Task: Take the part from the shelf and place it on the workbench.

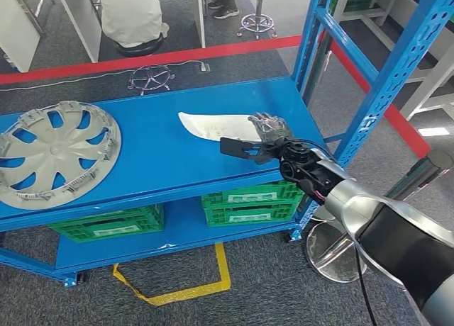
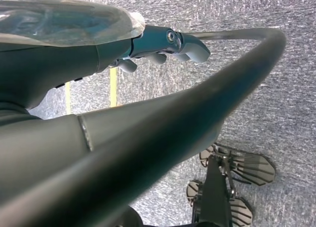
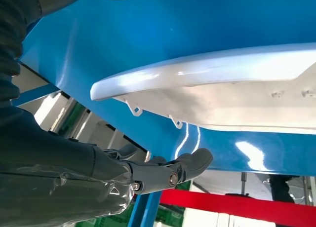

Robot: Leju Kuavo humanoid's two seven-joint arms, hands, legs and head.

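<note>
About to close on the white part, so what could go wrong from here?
1. The right hand sits at one end of the long white part; an end grip may let it droop or twist.
2. In the right wrist view the fingers look clear of the part, so closing now may miss.

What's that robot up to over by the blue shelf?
It is reaching its right robot hand to a white curved panel part lying on the top deck of the blue shelf. The fingers are spread at the part's near end; it does not look gripped or lifted yet. A grey wheel cover lies untouched at the other end. The left robot hand hangs by the robot's side over the carpet, holding nothing.
</note>
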